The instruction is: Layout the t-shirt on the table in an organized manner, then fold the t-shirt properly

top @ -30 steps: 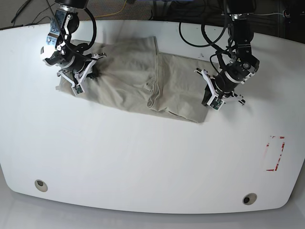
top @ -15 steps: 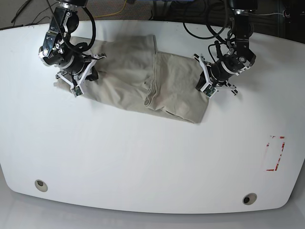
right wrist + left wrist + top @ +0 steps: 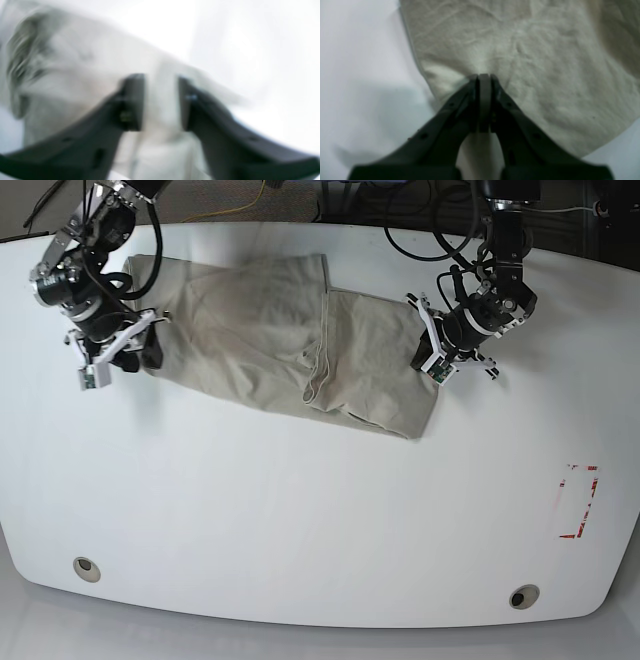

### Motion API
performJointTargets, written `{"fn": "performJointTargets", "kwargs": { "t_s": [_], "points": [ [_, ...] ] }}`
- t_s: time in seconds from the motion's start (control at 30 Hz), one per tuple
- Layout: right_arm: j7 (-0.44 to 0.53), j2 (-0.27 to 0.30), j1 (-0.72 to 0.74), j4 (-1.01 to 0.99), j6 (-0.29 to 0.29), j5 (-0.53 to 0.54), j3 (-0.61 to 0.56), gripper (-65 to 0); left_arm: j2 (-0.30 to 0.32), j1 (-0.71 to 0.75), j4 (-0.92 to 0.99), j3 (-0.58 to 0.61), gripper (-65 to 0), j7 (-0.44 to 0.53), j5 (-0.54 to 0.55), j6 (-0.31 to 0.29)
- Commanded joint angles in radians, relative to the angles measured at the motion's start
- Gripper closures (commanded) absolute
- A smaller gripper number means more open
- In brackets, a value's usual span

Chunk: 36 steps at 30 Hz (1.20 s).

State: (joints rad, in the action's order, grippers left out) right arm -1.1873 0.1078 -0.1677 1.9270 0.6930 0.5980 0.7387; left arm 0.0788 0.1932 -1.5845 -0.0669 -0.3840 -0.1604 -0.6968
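Note:
The beige t-shirt [image 3: 260,330] lies spread and wrinkled across the far half of the white table [image 3: 300,520]. My left gripper [image 3: 432,362] sits at the shirt's right edge. In the left wrist view this gripper [image 3: 483,76] is shut, with the fabric [image 3: 532,50] puckering into its tips. My right gripper [image 3: 105,365] is at the shirt's left edge. The right wrist view is blurred: that gripper [image 3: 161,100] has its jaws apart, with pale cloth [image 3: 62,75] between and behind them.
A red tape rectangle [image 3: 580,500] marks the table's right side. Two round grommet holes [image 3: 86,568] [image 3: 520,596] sit near the front edge. Cables hang behind the far edge.
My right gripper has opened and swung left to the shirt's left edge, and the shirt's left side reaches no further left than before. The left gripper moved sideways and slightly down earlier and has since held still.

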Motion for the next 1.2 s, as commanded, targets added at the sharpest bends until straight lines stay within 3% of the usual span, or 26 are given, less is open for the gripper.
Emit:
{"fn": "performJointTargets", "kwargs": {
  "t_s": [0.0,0.1,0.4,0.7,1.17],
  "points": [
    [-0.001,-0.01,0.007,0.016,0.001,0.072,0.069,-35.8,0.017,-0.002,-0.006,-0.001,0.0,-0.016,-0.011,-0.001],
    [-0.022,-0.012,0.006,0.012,-0.02,0.127,0.178,-43.2,0.023,-0.002,0.005,-0.001,0.0,-0.016,-0.009,-0.001],
    [-0.127,-0.007,0.024,-0.148,-0.074,0.267,0.387,-43.7,0.025,-0.01,0.048,-0.001,0.0,-0.014,-0.009,-0.001],
    [-0.125,-0.006,0.01,-0.329,-0.085,0.288,0.404,-43.8,0.026,-0.01,0.046,-0.001,0.0,-0.013,-0.008,-0.001],
    [-0.124,-0.012,0.01,-0.384,-0.078,0.287,0.394,-43.7,0.026,-0.01,0.045,-0.001,0.0,-0.013,-0.008,-0.001]
  ]
}}
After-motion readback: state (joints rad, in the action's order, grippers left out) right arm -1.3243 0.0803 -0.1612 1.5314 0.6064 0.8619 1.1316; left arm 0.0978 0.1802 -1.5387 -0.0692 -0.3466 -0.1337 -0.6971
